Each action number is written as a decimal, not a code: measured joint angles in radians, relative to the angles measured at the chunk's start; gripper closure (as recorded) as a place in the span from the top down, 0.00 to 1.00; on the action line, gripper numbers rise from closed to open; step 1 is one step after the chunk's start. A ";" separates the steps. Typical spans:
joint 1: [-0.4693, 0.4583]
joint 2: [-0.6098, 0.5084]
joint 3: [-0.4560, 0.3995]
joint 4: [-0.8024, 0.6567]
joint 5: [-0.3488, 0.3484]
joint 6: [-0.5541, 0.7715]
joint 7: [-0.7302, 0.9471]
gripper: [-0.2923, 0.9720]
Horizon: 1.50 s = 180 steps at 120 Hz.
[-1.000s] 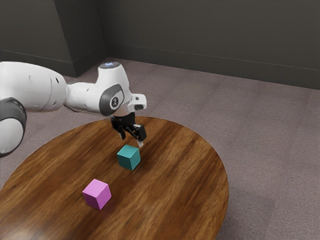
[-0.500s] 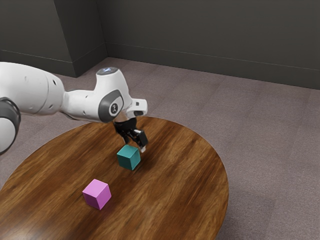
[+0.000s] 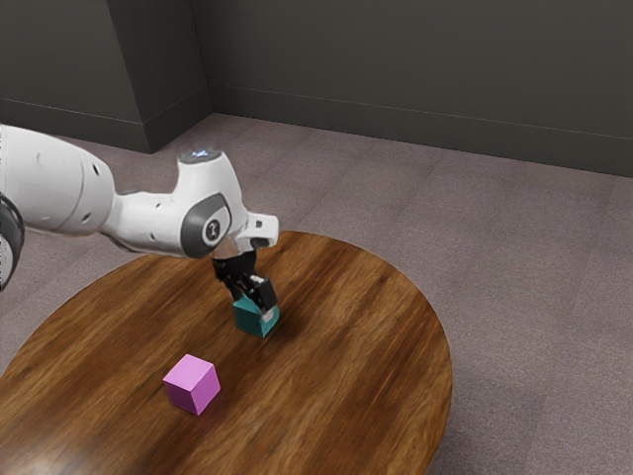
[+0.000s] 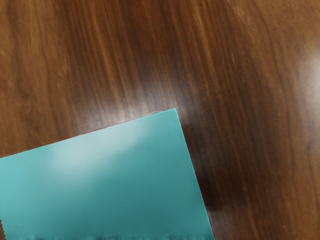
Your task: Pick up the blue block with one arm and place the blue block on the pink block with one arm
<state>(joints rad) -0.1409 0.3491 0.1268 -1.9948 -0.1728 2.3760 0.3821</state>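
Note:
The blue block (image 3: pixel 261 323), teal in colour, rests on the round wooden table (image 3: pixel 376 366) near its middle. My gripper (image 3: pixel 254 301) has come down over the block, and its black fingers stand open on either side of the block's top. In the wrist view the block's teal top face (image 4: pixel 100 185) lies right under the hand, tilted against the wood grain. The pink block (image 3: pixel 192 384) sits on the table nearer the front, toward the exterior view's left of the blue block, apart from it.
The table's edge curves round at the exterior view's right, with grey carpet (image 3: pixel 534 257) beyond. Dark walls stand at the back. Bare wood (image 4: pixel 225 75) surrounds the block.
My hand has dropped from above the blue block down onto it, shifting slightly toward the exterior view's left. Neither block has moved.

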 joint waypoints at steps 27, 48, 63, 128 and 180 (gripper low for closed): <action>0.001 0.011 0.003 0.000 0.000 0.010 0.008 0.77; 0.001 0.040 0.020 0.010 0.001 0.013 0.012 0.77; 0.001 0.074 0.023 0.056 0.002 -0.002 0.014 0.77; 0.001 0.113 0.025 0.111 -0.006 -0.037 -0.033 0.77; 0.001 0.133 0.026 0.140 -0.007 -0.035 -0.088 0.77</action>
<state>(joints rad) -0.1396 0.4820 0.1532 -1.8545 -0.1799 2.3413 0.2945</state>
